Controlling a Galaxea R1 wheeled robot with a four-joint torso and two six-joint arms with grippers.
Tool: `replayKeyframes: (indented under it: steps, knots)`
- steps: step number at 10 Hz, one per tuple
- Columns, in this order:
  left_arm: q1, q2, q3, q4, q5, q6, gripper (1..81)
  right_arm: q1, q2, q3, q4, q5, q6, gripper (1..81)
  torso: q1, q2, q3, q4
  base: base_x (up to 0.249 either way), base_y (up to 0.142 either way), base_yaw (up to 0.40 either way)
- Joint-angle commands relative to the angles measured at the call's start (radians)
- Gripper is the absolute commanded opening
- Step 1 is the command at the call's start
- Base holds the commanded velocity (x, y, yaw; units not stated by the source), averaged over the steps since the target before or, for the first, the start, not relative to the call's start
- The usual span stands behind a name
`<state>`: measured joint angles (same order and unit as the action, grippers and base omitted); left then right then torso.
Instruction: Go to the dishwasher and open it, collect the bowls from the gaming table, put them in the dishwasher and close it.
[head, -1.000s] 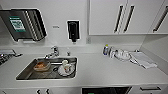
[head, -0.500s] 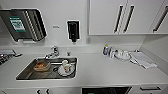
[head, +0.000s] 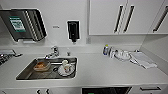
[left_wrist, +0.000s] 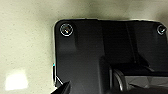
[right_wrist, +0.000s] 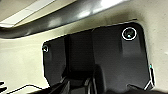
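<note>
Facing white counter (head: 100, 70), head-on. Dishwasher (head: 106, 90) under counter edge, dark top strip just right of centre, low and ahead; long axis runs across. Sink (head: 25, 73) to left, handled drawer (head: 150, 88) to right. Claw opening: cannot tell, either arm. Nearer arm: cannot tell.

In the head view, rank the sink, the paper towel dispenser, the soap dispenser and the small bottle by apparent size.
1. Sink
2. Paper towel dispenser
3. Soap dispenser
4. Small bottle
</note>
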<state>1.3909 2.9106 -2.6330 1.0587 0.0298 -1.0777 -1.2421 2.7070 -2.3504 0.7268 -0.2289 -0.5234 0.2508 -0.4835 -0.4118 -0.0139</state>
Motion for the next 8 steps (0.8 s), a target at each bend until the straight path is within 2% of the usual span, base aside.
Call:
replayKeyframes:
  steps: [1, 2, 4, 8]
  knots:
    - [-0.037, -0.014, -0.002, -0.002, 0.050, -0.004, 81.1, 0.154, -0.112, 0.166, 0.109, -0.073, -0.004, 81.1, 0.000, 0.000, 0.000, 0.000, 0.000, 0.000, 0.000]
    - [-0.037, -0.016, -0.002, -0.002, 0.050, -0.004, 81.1, 0.166, -0.144, 0.223, 0.138, -0.044, -0.004, 81.1, 0.000, 0.000, 0.000, 0.000, 0.000, 0.000, 0.000]
    - [-0.037, -0.014, -0.002, -0.002, 0.050, -0.004, 81.1, 0.184, -0.142, 0.240, 0.171, -0.027, -0.004, 81.1, 0.000, 0.000, 0.000, 0.000, 0.000, 0.000, 0.000]
    - [-0.034, -0.028, -0.002, -0.003, 0.050, -0.005, 81.1, 0.218, -0.060, 0.162, 0.172, -0.013, -0.004, 81.1, 0.001, 0.000, 0.000, 0.000, 0.000, 0.000, 0.000]
